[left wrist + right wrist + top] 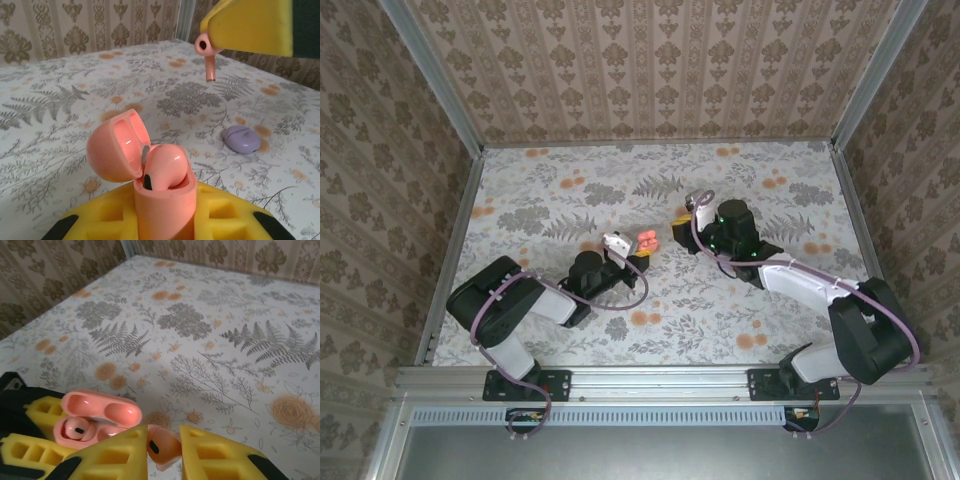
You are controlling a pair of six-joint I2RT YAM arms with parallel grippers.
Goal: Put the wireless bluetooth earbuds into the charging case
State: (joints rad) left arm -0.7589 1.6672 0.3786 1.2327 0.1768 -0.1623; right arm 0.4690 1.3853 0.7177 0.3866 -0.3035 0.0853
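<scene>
1. Left wrist view: we find the left gripper [162, 222] clamped on the charging case [162, 205], which it holds upright; the lid [117, 150] stands hinged open.
2. The first earbud [166, 167] sits in the case, its rounded head showing above the rim; we judge that half of the task done.
3. The right gripper [164, 452] is closed on the second earbud [162, 444], pinched between its yellow pads; in the left wrist view this piece hangs stem-down, above and beyond the case, apart from it.
4. The remaining well is largely hidden by the seated piece and the lid; we cannot confirm that it is free.
5. Outstanding, in our judgement: bring the stem over the free well; lower; release; then shut the lid if required.
6. A purple disc [241, 138] lies on the table [60, 100] beyond the case; it is no part of the work.
</scene>
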